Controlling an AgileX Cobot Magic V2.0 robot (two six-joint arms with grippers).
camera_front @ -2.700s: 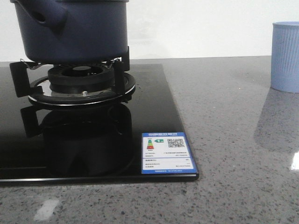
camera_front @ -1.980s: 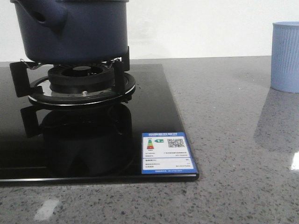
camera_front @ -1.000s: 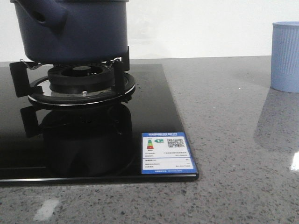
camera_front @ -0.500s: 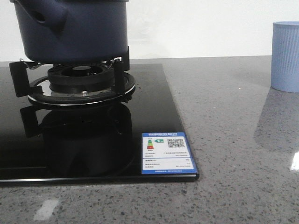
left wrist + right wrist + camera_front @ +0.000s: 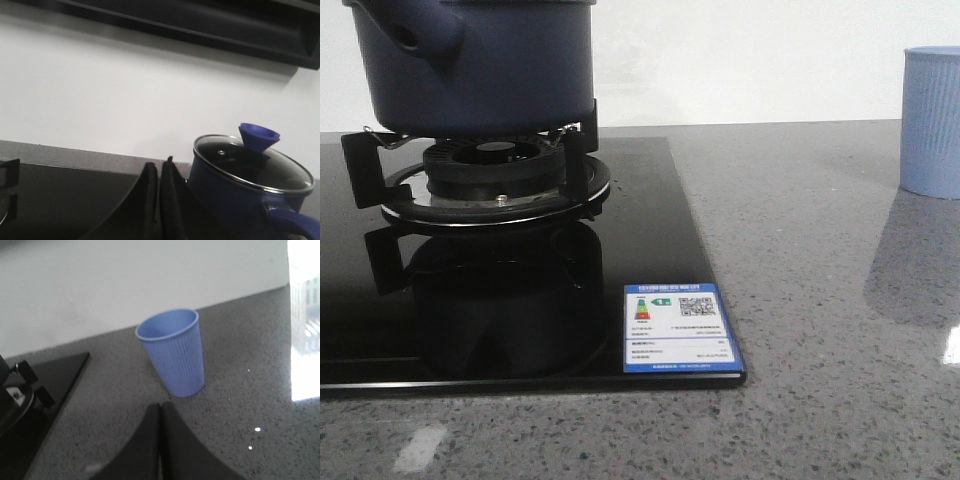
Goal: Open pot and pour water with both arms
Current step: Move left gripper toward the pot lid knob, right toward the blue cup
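Note:
The dark navy pot (image 5: 480, 65) stands on the burner grate (image 5: 470, 170) of the black hob at the left of the front view. In the left wrist view the pot (image 5: 235, 200) wears a glass lid (image 5: 252, 162) with a blue knob (image 5: 258, 137). My left gripper (image 5: 159, 167) is shut and empty, just beside the pot's wall. A pale blue ribbed cup (image 5: 174, 352) stands upright and empty on the grey counter; it also shows at the right edge of the front view (image 5: 932, 120). My right gripper (image 5: 160, 407) is shut and empty, a short way before the cup. No gripper shows in the front view.
The glossy black glass hob (image 5: 650, 230) carries a blue and white label (image 5: 680, 327) at its near right corner. The speckled grey counter (image 5: 820, 300) stretches between hob and cup. A white wall stands behind. A dark hood edge (image 5: 200, 25) hangs above.

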